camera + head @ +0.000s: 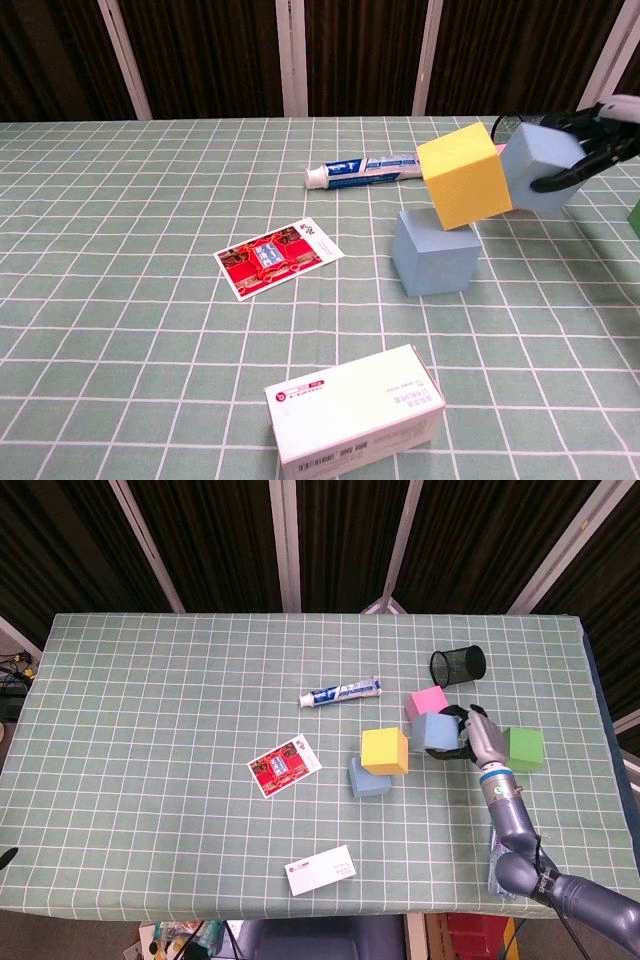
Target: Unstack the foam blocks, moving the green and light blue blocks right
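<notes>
We see the right robot hand (pixel 478 736) wrapped around a light blue block (pixel 435 732), fingers curled around its front and back sides, holding it above the desk (pixel 150 710). In the chest view this block (pixel 538 167) is tilted and off the surface, its left face touching the yellow block (pixel 465 176). The yellow block (pixel 384 751) is itself tilted, its lower edge resting on a second blue block (pixel 434 253) that sits flat on the checked cloth. In the head view that lower blue block (pixel 367 778) shows just below and left of the yellow one.

The green block (pixel 524 748) stands alone on the desk, just right of the robot hand. A pink block (pixel 427 701) sits just behind the held block, with a black mesh cup (pixel 457 665) lying on its side further back. A toothpaste tube (pixel 341 691), a red card (pixel 285 765) and a white box (pixel 321 869) lie to the left. We find no left robot hand in either view.
</notes>
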`<action>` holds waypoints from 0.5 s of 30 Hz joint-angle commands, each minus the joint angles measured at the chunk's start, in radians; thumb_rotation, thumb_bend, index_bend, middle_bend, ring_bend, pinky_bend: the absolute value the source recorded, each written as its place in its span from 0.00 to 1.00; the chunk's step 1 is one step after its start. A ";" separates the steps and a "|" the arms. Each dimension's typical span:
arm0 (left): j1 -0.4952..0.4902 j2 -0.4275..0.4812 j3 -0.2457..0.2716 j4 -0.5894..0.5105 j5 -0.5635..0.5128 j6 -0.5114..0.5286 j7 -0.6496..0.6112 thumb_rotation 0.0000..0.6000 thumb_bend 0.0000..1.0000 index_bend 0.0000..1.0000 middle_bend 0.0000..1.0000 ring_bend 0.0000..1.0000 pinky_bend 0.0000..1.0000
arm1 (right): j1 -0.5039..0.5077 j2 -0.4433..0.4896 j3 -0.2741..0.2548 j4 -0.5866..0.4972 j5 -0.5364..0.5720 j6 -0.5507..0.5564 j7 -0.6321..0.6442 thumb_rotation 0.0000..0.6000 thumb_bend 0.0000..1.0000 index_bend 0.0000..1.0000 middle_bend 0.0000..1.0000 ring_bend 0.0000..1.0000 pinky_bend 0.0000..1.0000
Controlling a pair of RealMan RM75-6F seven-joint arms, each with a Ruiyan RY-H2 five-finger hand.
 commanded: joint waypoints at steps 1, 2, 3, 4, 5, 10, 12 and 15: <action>0.000 -0.001 0.001 0.000 0.002 0.000 0.002 1.00 0.18 0.18 0.00 0.00 0.00 | -0.037 0.043 0.055 -0.013 0.076 0.036 0.020 1.00 0.17 0.52 0.67 0.57 0.08; 0.000 -0.001 0.002 -0.001 0.002 0.000 0.003 1.00 0.18 0.18 0.00 0.00 0.00 | -0.045 0.056 0.063 -0.015 0.088 0.036 0.026 1.00 0.17 0.52 0.67 0.57 0.08; -0.001 -0.002 0.002 -0.001 0.003 0.000 0.005 1.00 0.18 0.18 0.00 0.00 0.00 | -0.050 0.064 0.066 -0.015 0.094 0.035 0.028 1.00 0.17 0.52 0.67 0.57 0.08; -0.001 -0.002 0.002 -0.001 0.004 0.000 0.006 1.00 0.18 0.18 0.00 0.00 0.00 | -0.056 0.075 0.067 -0.015 0.099 0.031 0.029 1.00 0.17 0.52 0.67 0.57 0.08; -0.001 -0.002 0.003 -0.001 0.004 -0.001 0.008 1.00 0.18 0.18 0.00 0.00 0.00 | -0.061 0.084 0.065 -0.015 0.101 0.028 0.028 1.00 0.17 0.52 0.67 0.57 0.08; -0.003 -0.004 0.004 -0.003 0.006 -0.003 0.014 1.00 0.18 0.18 0.00 0.00 0.00 | -0.099 0.154 0.043 -0.062 0.054 -0.020 0.061 1.00 0.17 0.52 0.67 0.57 0.08; -0.002 -0.004 0.004 -0.004 0.006 -0.002 0.014 1.00 0.18 0.18 0.00 0.00 0.00 | -0.120 0.185 0.024 -0.090 0.011 -0.030 0.074 1.00 0.17 0.52 0.67 0.57 0.08; -0.001 -0.003 0.004 -0.004 0.005 0.000 0.011 1.00 0.18 0.18 0.00 0.00 0.00 | -0.155 0.231 -0.002 -0.143 -0.057 -0.038 0.104 1.00 0.17 0.52 0.67 0.57 0.08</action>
